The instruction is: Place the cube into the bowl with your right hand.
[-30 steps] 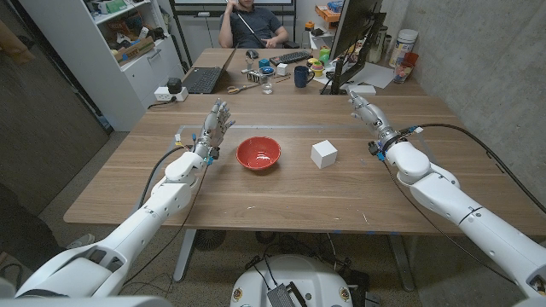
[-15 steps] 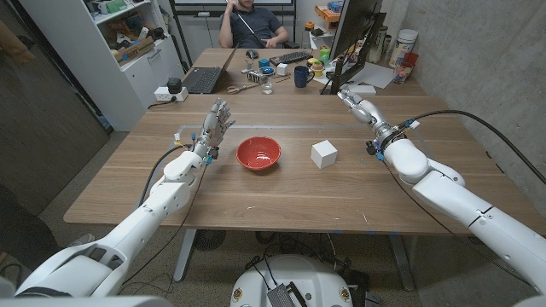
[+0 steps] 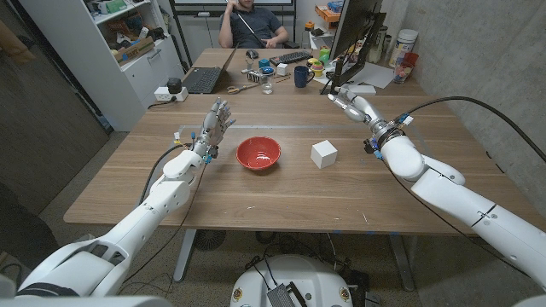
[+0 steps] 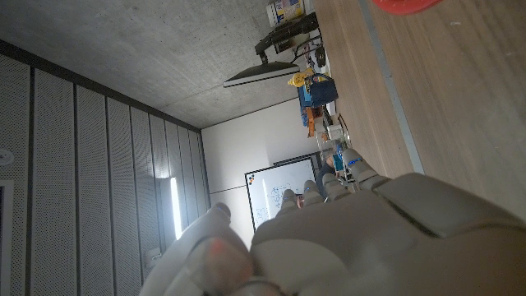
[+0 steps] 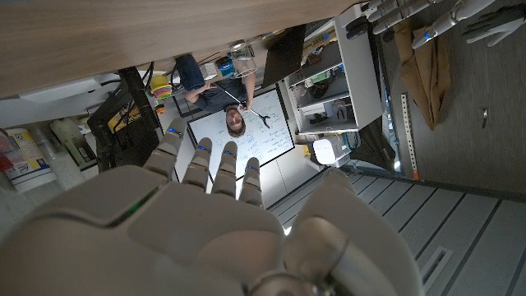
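The cube (image 3: 323,153) sits on the table (image 3: 281,200) just right of the bowl (image 3: 258,153); the right hand (image 3: 351,104) hovers beyond the cube, fingers spread and empty, while the left hand (image 3: 217,119), also released, stands left of the bowl.

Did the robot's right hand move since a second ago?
Yes. The right robot hand has risen and moved leftward, ending nearer the monitor's base, while the cube stayed put.

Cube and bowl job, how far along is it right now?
Nothing is done yet: the white cube sits on the table, beside the red bowl, which holds nothing. The right hand is open, raised beyond the cube, holding nothing. Left: reach, grasp, lift and drop it into the bowl.
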